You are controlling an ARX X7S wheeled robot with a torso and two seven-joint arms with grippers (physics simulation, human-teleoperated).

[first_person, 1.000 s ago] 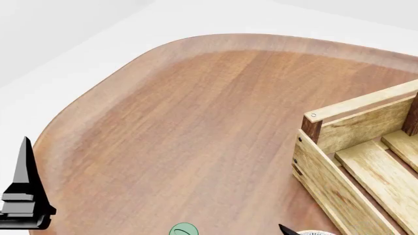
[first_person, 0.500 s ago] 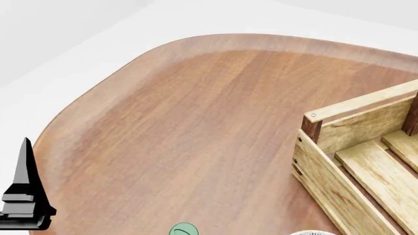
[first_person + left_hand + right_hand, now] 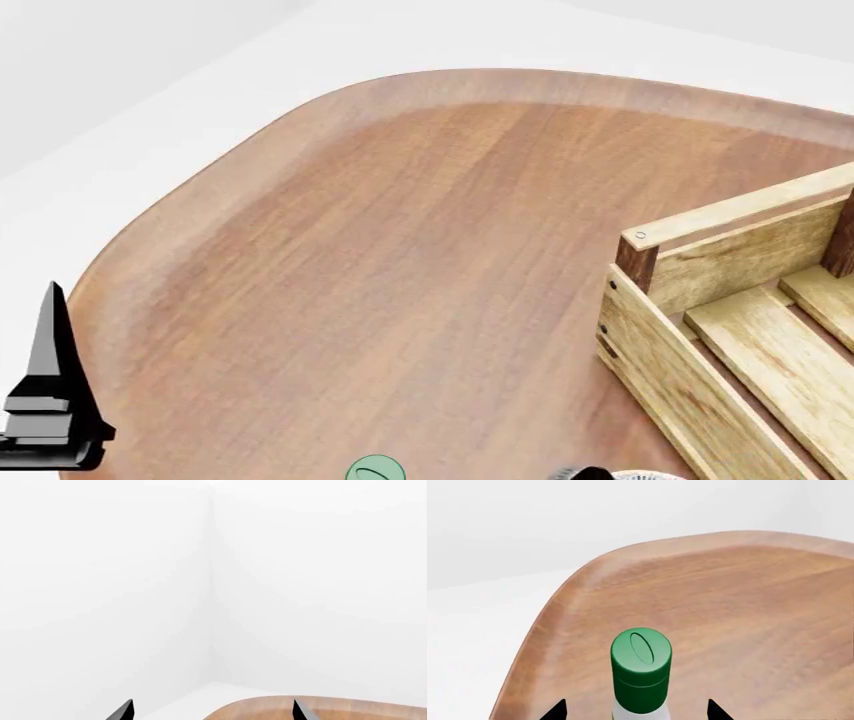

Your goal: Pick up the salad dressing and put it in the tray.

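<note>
The right tool (image 3: 635,711) stands wide, its two dark fingertips (image 3: 555,711) showing on either side of the salad dressing (image 3: 641,672) without touching it. The bottle stands upright on the wooden tabletop (image 3: 747,610), green cap on top. In the head view its cap (image 3: 374,469) peeks in at 6 o'clock, near the tabletop's front edge, with the tray (image 3: 727,330) well apart at 3 o'clock. The left tool (image 3: 212,711) hangs wide and empty off the tabletop's corner, facing bare white walls.
</note>
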